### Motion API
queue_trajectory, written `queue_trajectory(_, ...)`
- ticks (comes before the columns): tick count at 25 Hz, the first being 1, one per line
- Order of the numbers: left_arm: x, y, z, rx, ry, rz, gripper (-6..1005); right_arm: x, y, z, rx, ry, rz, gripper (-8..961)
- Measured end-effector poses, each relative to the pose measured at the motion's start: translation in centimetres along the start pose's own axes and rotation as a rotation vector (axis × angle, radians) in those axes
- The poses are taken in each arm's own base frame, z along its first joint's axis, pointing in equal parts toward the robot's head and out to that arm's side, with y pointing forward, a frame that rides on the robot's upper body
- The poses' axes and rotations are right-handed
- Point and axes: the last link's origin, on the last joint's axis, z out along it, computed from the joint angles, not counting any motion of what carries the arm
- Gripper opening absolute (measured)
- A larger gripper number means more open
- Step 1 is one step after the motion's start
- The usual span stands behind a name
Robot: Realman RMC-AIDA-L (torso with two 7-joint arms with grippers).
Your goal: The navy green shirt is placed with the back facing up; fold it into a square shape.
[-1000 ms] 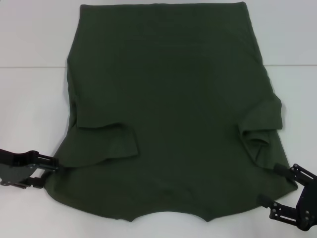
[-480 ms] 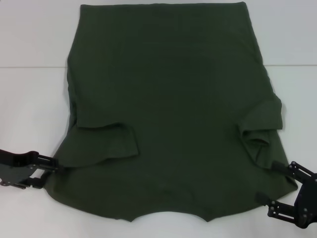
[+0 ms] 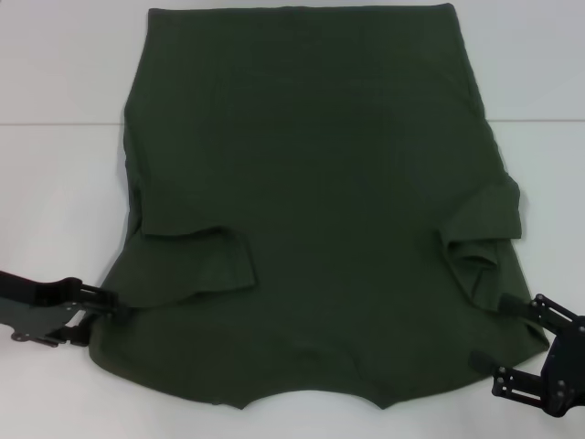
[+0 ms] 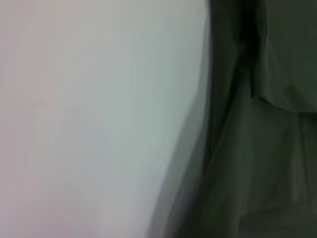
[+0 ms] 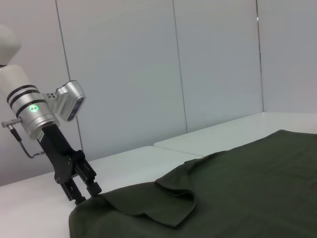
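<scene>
A white table [image 3: 55, 201] filled the frame, with a thin seam crossing it in the upper part of the head view. Pale wall panels [image 5: 148, 64] with vertical joints rose behind it.

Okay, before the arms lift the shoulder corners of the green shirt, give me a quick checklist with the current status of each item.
1. Navy green shirt lying back up: neckline curve at the near edge, ok.
2. Sleeves folded inward onto the body: ok.
3. Left gripper at its shoulder corner: ok.
4. Right gripper open above its corner: not yet down at the edge.
5. Cloth actually clamped on either side: right not yet, left cannot tell.
6. Far hem flat on the white table: ok.
</scene>
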Motion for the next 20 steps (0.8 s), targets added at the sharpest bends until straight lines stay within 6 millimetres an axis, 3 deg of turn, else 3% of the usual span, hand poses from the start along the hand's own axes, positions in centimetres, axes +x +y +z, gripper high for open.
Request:
queue_trajectory(15,0.6,2.3,1.2,-0.011,-0.036,0.062,744,-0.2,-0.2,0.1,0.004,-0.004,-0.003,928)
queue_trajectory(20,0.6,2.6,1.2,-0.002,-0.032,0.108,658,-0.3,-0.3,0.0,0.009,-0.010,0.004,928)
